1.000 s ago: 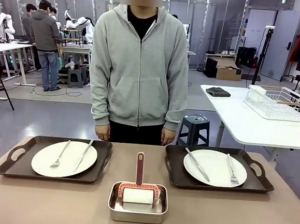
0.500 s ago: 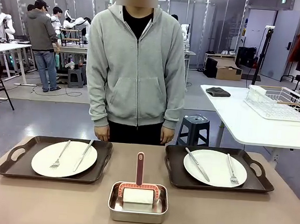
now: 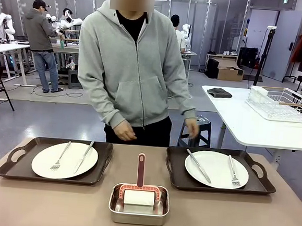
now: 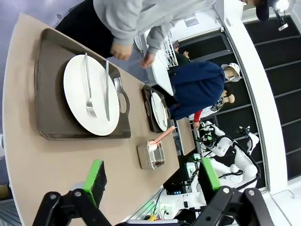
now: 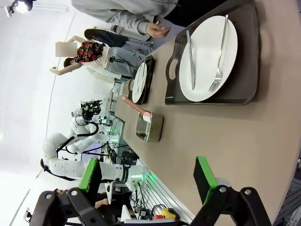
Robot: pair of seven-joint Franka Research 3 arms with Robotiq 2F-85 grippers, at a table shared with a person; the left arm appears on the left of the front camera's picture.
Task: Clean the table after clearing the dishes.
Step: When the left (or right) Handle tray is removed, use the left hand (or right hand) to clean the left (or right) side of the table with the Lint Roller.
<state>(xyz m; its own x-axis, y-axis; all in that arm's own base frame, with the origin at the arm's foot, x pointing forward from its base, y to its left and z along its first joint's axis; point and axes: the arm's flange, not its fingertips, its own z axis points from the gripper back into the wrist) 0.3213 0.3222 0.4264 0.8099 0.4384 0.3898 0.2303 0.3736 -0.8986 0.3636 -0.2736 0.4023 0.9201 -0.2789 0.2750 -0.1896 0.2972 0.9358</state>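
Front view: a small square steel pan (image 3: 137,219) sits at the near middle of the plain tan-brown counter (image 3: 39,203). It holds a white roller with a salmon-red handle (image 3: 141,170). Left of the pan lies a dark brown rectangular handled tray, the left tray (image 3: 51,179), carrying a round white plate (image 3: 71,161) with a steel fork (image 3: 59,157) and knife (image 3: 85,156). Right of the pan, the matching right tray (image 3: 218,189) carries a second plate (image 3: 219,168), set the same way. Both trays lie with their long axis side to side and their handles at the short ends, apart from the pan. Beyond the pan a person in a grey hoodie (image 3: 134,64) leans in, one hand (image 3: 124,132) above the far edge between the trays. That hand could get in the way of a reach.

Left wrist view: the left gripper (image 4: 151,169) hangs above the counter, jaws wide apart and empty. The left tray (image 4: 47,108) lies on this arm's side of the pan (image 4: 151,157), so this arm is probably the nearer one for it.

Right wrist view: the right gripper (image 5: 146,165) is likewise spread and empty. The right tray (image 5: 249,56) lies on its side of the pan (image 5: 149,128), with nothing between. The dishes are not yet cleared, so cleaning looks like a later step.
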